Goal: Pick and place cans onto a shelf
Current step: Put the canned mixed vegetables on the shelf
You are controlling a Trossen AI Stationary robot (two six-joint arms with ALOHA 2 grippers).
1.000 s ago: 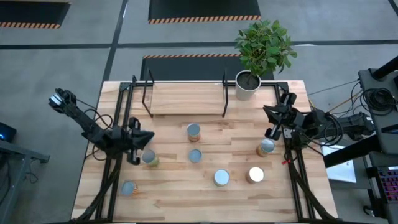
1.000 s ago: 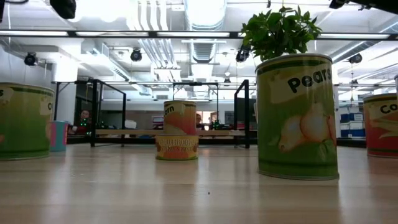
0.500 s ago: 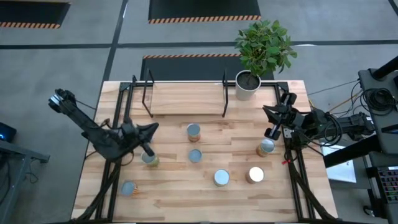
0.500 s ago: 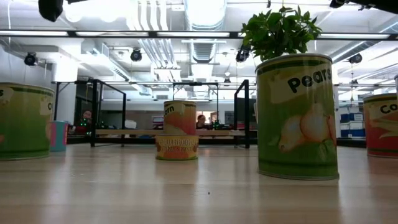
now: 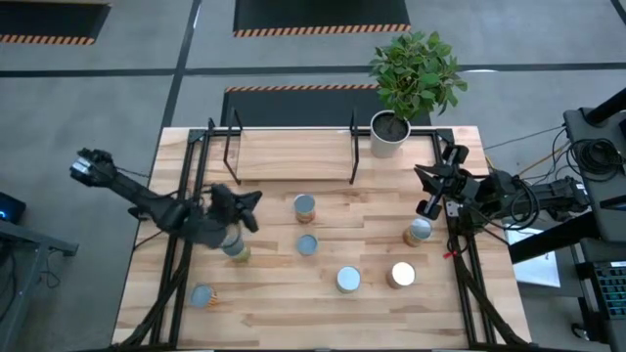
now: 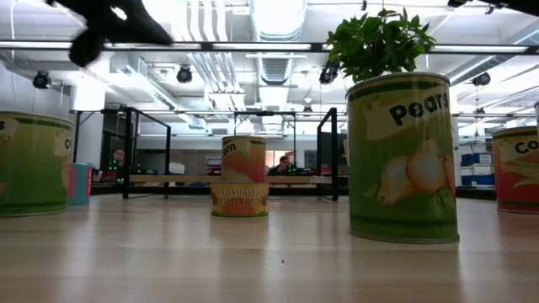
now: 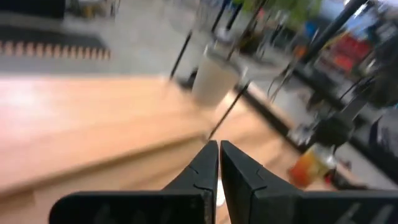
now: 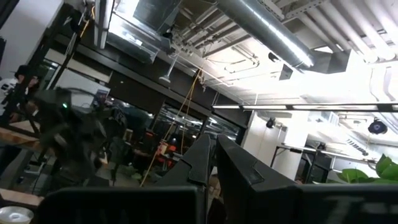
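Several cans stand upright on the wooden table: one at the left, one near the front left, two in the middle, two toward the front and one at the right. The black-rod shelf with its wooden board stands at the far edge and holds no can. My left gripper is shut and empty, raised above the table just far of the left can; it also shows in the low view. My right gripper is shut and empty, above the right can.
A white plant pot with a green plant stands at the shelf's right end. Black frame legs run along the table's left and right sides. In the low view a pear can and a corn can stand close.
My left gripper has swung from beside the left can toward the table's right and far edges and now points toward the middle cans. In the low view it has come into the picture's upper left. The cans have stayed put.
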